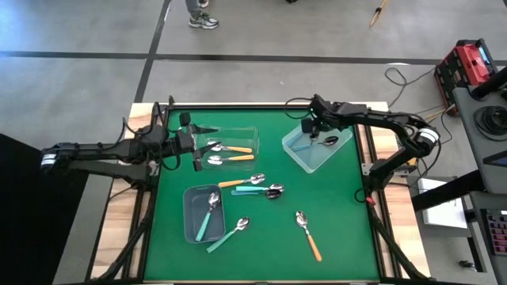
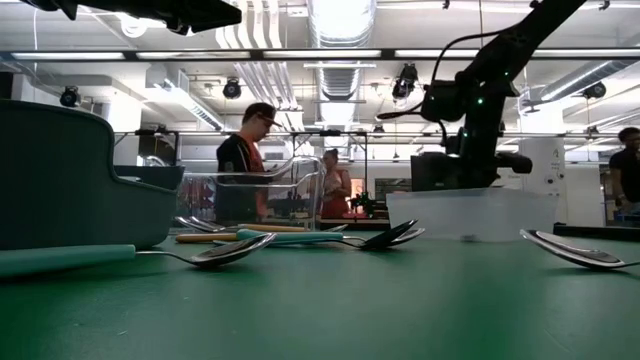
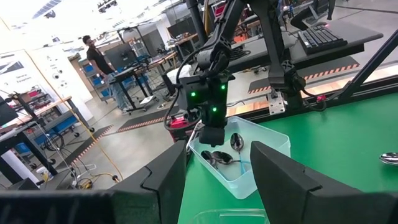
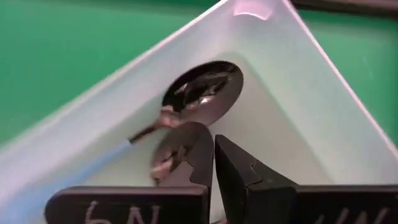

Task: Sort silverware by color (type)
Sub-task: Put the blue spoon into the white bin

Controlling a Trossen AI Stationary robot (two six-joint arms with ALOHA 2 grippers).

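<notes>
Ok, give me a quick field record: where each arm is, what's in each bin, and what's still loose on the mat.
right gripper: down in the white bin, jaws shut, nothing held
left gripper: by the clear bin, jaws open
white bin: two spoons
clear bin: two orange spoons
grey bin: one teal spoon
loose on mat: five spoons, orange, teal and dark

- The right arm (image 1: 388,123) reaches in from the table's right edge, elbow bent, forearm stretched leftward.
- The right gripper (image 4: 213,163) points downward, its two dark fingers pressed together with nothing between them.
- The left arm (image 1: 103,150) lies extended level, pointing rightward.
- The left gripper (image 3: 214,171) has fingers spread apart, holding nothing.
</notes>
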